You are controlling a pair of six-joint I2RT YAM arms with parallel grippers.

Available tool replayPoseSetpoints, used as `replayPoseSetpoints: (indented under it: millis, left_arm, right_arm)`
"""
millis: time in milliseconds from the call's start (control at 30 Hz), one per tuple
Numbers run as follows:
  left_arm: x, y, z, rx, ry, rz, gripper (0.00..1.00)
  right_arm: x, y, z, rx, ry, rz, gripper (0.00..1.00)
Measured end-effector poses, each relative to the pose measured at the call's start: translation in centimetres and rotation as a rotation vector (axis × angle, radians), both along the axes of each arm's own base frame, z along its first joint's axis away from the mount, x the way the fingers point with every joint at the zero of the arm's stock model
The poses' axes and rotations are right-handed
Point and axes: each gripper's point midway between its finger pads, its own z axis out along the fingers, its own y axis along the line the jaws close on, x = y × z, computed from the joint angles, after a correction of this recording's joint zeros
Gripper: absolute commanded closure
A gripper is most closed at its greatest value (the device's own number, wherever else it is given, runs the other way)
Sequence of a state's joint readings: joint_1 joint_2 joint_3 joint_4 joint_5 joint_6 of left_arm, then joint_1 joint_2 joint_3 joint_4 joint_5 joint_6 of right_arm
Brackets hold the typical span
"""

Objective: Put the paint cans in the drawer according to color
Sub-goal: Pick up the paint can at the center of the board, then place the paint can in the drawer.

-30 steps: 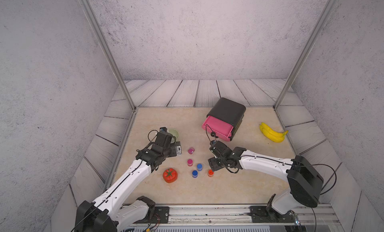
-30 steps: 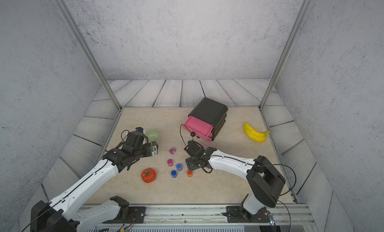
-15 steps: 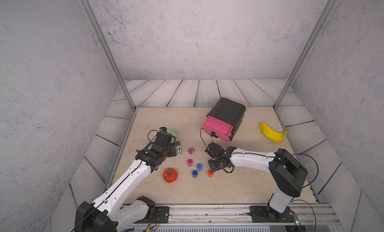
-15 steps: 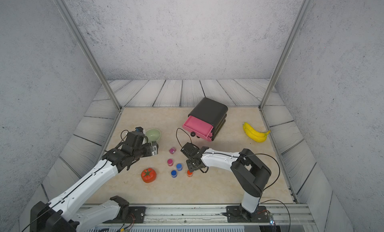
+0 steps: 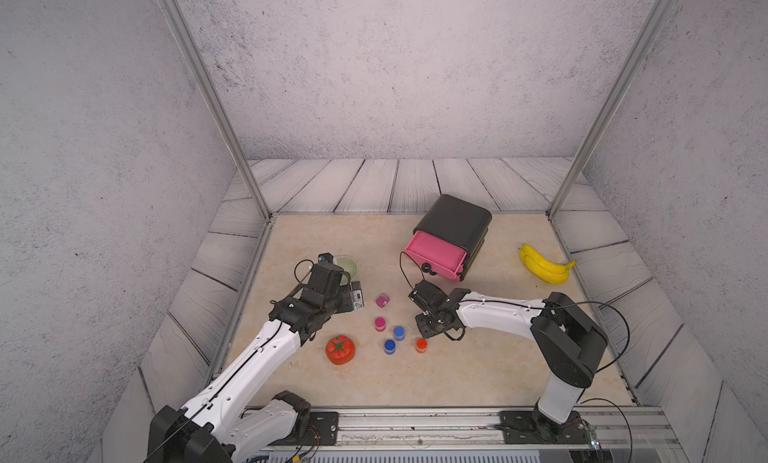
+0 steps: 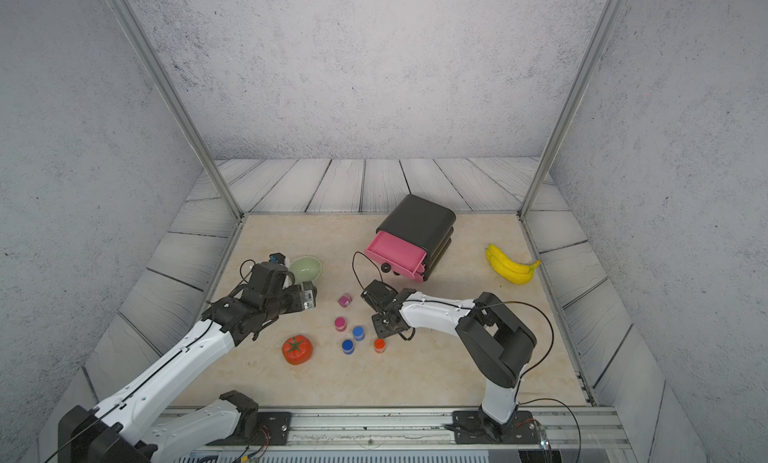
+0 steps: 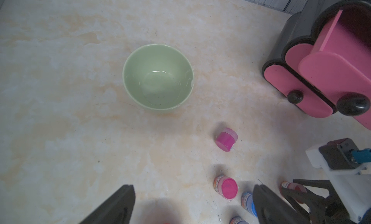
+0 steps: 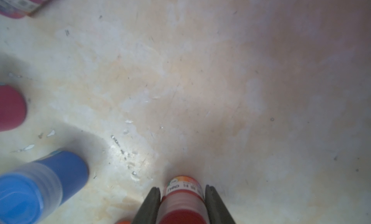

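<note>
The right gripper point(image 8: 182, 189) is pinched shut on a tiny red-lidded plastic paint jar point(image 8: 182, 202); the pulled-out top pink drawer point(image 5: 434, 255) is just past it.
The jar looks upright on the beige stone-look table point(image 8: 200, 82); the drawer's small black rounded cabinet point(image 5: 453, 220) sits near, farther from the robot than the gripper; the right arm is much nearer to it than the left; the left gripper point(image 7: 192, 202) is wide open, holding nothing.

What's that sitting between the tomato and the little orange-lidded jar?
A blue-lidded paint can stands between the tomato and the orange-lidded can, apart from both, in both top views.
</note>
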State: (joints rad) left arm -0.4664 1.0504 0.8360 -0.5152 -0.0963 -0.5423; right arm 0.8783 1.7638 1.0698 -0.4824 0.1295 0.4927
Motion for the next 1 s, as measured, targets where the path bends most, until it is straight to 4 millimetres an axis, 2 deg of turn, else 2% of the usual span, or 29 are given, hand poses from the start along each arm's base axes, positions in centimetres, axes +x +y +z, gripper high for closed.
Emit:
replayPoseSetpoints:
  millis: [67,133,233,333,400,467,567,667,733,900,1000]
  left_arm:
    - [-0.1,-0.1,0.0,-0.006,0.003,-0.005,0.02]
    - [-0.1,-0.3,0.0,-0.015,0.005,-0.013,0.02]
    - [-0.2,-0.9,0.2,-0.041,0.007,-0.032,0.01]
    - [-0.1,-1.7,0.6,-0.079,-0.002,-0.057,0.02]
    - [0.0,-2.2,0.9,-0.108,-0.007,-0.071,0.01]
    - [0.1,-2.7,1.1,-0.132,-0.010,-0.081,0.02]
    - [0.2,-3.3,1.2,-0.161,-0.009,-0.096,0.02]
    - [0.2,-3.8,1.3,-0.189,-0.004,-0.106,0.01]
    - [0.2,-4.0,1.3,-0.198,0.000,-0.110,0.02]
    - [0.1,-4.2,1.3,-0.216,0.009,-0.111,0.01]
    - [-0.1,-4.1,1.3,-0.222,0.010,-0.107,0.01]
  right_arm:
    - [-0.2,0.0,0.7,0.016,-0.007,0.005,0.75]
    - [-0.4,-0.1,2.7,0.059,-0.032,0.013,0.75]
    - [-0.2,0.2,8.3,0.178,-0.133,0.018,0.74]
    - [0.5,0.3,15.4,0.321,-0.271,0.015,0.73]
    - [1.7,-0.5,20.0,0.399,-0.353,-0.019,0.73]
    - [3.8,-1.8,23.3,0.447,-0.411,-0.078,0.73]
    - [7.4,-4.2,26.2,0.473,-0.462,-0.174,0.73]
    - [10.5,-4.9,26.5,0.450,-0.457,-0.227,0.72]
    - [12.2,-4.0,25.9,0.431,-0.429,-0.223,0.72]
    - [15.0,-1.5,22.3,0.356,-0.340,-0.192,0.70]
    - [15.9,-0.7,20.4,0.316,-0.300,-0.181,0.69]
